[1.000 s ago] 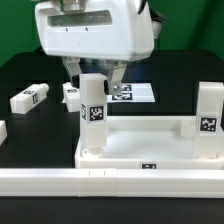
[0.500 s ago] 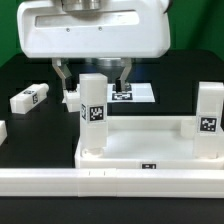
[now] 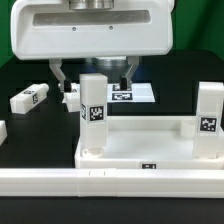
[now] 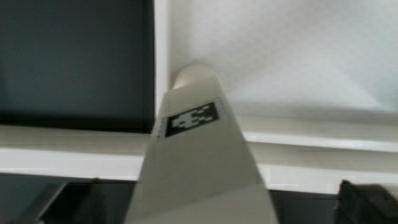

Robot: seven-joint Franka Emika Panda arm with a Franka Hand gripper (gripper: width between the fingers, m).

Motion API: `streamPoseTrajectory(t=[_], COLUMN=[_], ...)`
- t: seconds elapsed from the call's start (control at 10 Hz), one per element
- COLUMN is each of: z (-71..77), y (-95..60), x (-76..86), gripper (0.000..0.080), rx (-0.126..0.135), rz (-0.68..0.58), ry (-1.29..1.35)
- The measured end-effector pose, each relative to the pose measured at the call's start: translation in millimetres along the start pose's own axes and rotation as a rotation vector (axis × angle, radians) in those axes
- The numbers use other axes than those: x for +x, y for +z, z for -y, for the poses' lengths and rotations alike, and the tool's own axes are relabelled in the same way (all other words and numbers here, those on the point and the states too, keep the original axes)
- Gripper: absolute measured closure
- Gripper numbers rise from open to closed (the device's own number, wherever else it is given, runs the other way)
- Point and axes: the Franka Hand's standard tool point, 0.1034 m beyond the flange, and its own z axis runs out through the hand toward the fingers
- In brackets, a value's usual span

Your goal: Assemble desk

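White square-section leg (image 4: 201, 165) stands upright, narrowing toward far end, black-and-white tag (image 4: 192, 119) on facing side. Behind it, white tabletop (image 4: 285, 60) with raised rim. Black table (image 4: 71, 60) beyond rim. Gripper (image 4: 203, 202) straddles leg, dark blurred fingers (image 4: 50, 205) spread wide, gap each side.

We've got a white tray (image 3: 20, 72) spreading under the gripper (image 3: 93, 78), evenly lit. Just beyond it, the marker board (image 3: 145, 93); on its near side, a long white rail (image 3: 40, 183).

Cropped: edge leg (image 3: 2, 131); part-hid: lying leg (image 3: 69, 92).
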Motion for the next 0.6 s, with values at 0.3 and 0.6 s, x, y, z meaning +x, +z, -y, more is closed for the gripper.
streamPoseTrajectory(t=[0.3,0.6], z=[-2.1,-2.5], y=[2.2,2.3], x=[-1.3,-1.4], gripper=[0.0198,0.0511], rx=[-0.001,-0.001], rz=[0.001,0.001], ry=[-0.065,-0.058])
